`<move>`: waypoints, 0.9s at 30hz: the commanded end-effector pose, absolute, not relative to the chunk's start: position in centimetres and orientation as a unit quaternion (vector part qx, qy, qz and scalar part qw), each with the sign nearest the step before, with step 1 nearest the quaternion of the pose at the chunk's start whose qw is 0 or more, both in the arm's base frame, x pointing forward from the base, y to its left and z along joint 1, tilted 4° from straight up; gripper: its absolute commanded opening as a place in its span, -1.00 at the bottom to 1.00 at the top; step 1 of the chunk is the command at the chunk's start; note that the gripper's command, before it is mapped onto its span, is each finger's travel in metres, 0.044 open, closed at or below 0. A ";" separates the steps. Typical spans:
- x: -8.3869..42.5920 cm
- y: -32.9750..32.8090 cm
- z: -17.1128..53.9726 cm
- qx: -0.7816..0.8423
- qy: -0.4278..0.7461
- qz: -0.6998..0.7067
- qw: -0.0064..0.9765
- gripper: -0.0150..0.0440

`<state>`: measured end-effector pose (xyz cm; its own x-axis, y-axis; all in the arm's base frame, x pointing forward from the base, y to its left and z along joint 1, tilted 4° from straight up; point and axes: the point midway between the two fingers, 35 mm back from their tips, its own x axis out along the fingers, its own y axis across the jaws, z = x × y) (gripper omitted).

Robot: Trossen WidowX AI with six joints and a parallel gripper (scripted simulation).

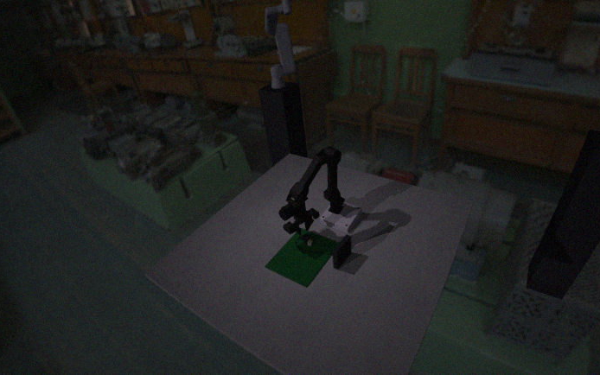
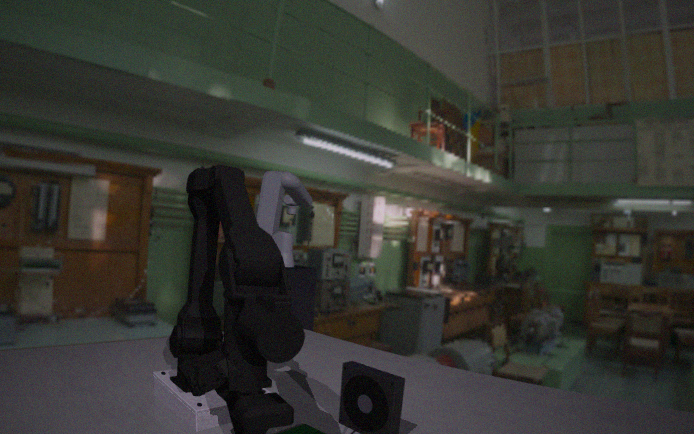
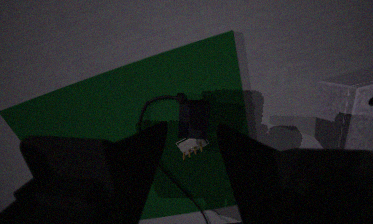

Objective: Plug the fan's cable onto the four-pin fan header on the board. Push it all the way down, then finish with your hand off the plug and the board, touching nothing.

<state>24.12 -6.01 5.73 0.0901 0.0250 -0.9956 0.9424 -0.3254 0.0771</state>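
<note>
The green board [image 1: 289, 266] [image 3: 112, 105] lies on the table. In the wrist view the four-pin header [image 3: 191, 146] is a pale piece with its gold pins exposed. The black plug [image 3: 194, 116] is right beside the header, not over its pins, and its thin dark cable [image 3: 142, 107] loops to the left and runs down the view. The dark square fan [image 1: 341, 251] [image 2: 371, 398] stands upright by the board. My gripper [image 1: 303, 230] [image 3: 192, 127] is partly open, with a fingertip on each side of the plug and gaps between; its exact height above the plug is unclear.
The arm's white base plate [image 1: 338, 220] [image 2: 180, 401] stands close behind the board, and also shows at the right of the wrist view [image 3: 367, 122]. The scene is dark, with arm shadows across the board and the table [image 1: 363, 316].
</note>
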 end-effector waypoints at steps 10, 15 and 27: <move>24.3 -6.0 3.7 0.607 0.398 -0.546 0.420 0.22; 24.3 -5.9 2.8 0.607 0.398 -0.546 0.420 0.22; 24.4 -5.9 1.5 0.607 0.398 -0.546 0.420 0.22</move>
